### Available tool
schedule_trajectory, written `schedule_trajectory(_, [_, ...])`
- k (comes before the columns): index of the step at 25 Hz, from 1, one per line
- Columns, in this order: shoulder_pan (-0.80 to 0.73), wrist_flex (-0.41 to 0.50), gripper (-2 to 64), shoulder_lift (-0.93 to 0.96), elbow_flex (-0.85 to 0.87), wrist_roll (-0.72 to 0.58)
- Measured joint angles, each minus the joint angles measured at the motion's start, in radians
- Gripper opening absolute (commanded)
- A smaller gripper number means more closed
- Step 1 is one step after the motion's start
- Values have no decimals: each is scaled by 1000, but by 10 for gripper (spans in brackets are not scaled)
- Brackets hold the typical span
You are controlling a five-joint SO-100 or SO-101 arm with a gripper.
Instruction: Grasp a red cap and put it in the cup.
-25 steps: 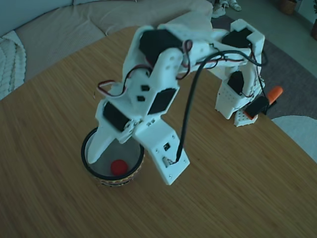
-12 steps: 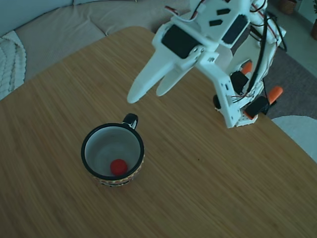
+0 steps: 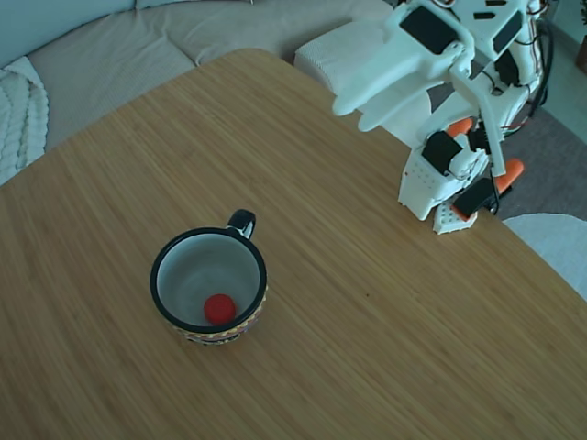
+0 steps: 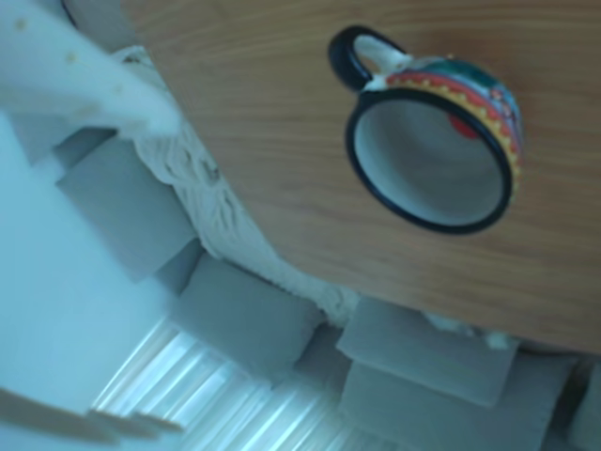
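Cap: red cap point(image 3: 218, 308) lies inside cup point(image 3: 166, 258).
Cup: upright on table point(image 3: 385, 348).
Gripper point(image 3: 353, 108): raised, fingers parted, empty.

Place: a home living room.
Sofa: beige cushions point(image 3: 110, 46) curve behind the table's far edge.
Table: round-edged wooden top point(image 3: 385, 348).
Throw: cream knitted blanket point(image 3: 20, 115) beyond the left edge.
Floor: grey rug point(image 3: 550, 156) past the right edge.

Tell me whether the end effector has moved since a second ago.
Yes. The end effector rose out of the cup and swung toward the table's far right.
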Motion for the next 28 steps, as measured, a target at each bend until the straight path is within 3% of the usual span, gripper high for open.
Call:
schedule_trajectory(14, [5,-69,380,402,322,17])
schedule_trajectory(28, [5,-69,380,440,354,34])
